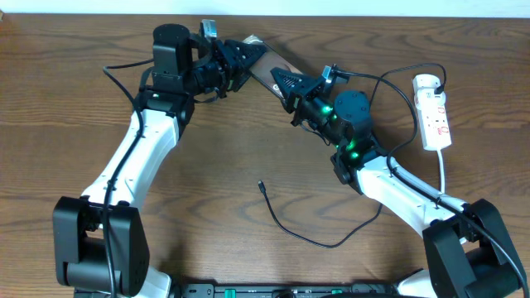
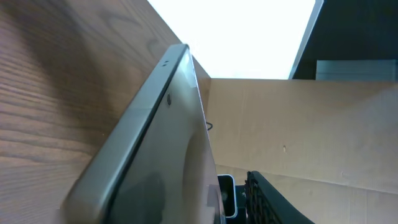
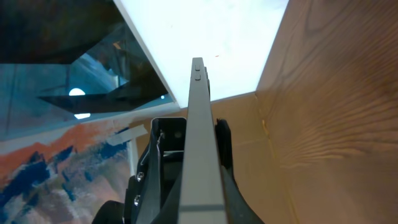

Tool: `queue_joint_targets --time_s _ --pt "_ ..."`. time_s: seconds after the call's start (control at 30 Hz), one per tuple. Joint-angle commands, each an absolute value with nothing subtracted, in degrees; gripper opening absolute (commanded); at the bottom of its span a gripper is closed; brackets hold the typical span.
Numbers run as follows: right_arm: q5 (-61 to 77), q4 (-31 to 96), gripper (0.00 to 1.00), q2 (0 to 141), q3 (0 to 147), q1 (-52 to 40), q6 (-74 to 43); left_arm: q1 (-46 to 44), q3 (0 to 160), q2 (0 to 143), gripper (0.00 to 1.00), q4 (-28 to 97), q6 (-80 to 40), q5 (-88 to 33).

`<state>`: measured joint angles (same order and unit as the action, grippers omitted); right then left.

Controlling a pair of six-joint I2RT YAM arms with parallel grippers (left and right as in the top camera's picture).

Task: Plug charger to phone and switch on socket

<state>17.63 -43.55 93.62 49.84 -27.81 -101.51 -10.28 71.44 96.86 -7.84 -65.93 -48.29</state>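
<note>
One phone end hidden under right claw overhead. Left wrist view: phone lower end cut by frame edge. Charger tip too small to resolve. Socket switch positions unreadable.

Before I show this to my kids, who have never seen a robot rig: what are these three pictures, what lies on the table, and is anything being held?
One picture looks down from above a wooden table; the other two come from small cameras on each arm's wrist. There are two robot arms, each ending in a gripper with two jaws. The right gripper is shut on the phone, gripping it by its thin edge. The left gripper is at the phone's other end, jaws around it; I cannot tell if they grip. Both wrist pictures show that phone close up. On the table lie the charger, plugged into the socket but not the phone, and the white socket at the right.
</note>
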Motion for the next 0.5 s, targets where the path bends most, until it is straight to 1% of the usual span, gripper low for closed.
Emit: queue_joint_targets --time_s 0.0,0.13,0.37,0.43,0.47 --pt "23.38 -46.15 0.01 92.07 50.89 -29.43 -102.94 -11.18 72.23 96.23 0.40 -8.54 -66.37 -49.01" --pt "23.94 -48.51 0.01 92.07 50.89 -29.19 -103.28 -11.25 72.23 96.23 0.40 -9.26 -67.44 -49.91" --pt "24.14 -48.01 0.01 92.07 50.89 -29.47 -103.22 -11.22 72.23 96.23 0.40 -9.54 -67.64 -51.27" --pt "24.16 -47.97 0.01 92.07 50.89 -29.45 -103.20 -11.22 72.23 96.23 0.39 -9.54 -67.64 -50.43" --pt "24.16 -47.92 0.01 92.07 50.89 -29.45 -103.11 -11.22 72.23 96.23 0.35 -9.54 -67.66 -50.04"
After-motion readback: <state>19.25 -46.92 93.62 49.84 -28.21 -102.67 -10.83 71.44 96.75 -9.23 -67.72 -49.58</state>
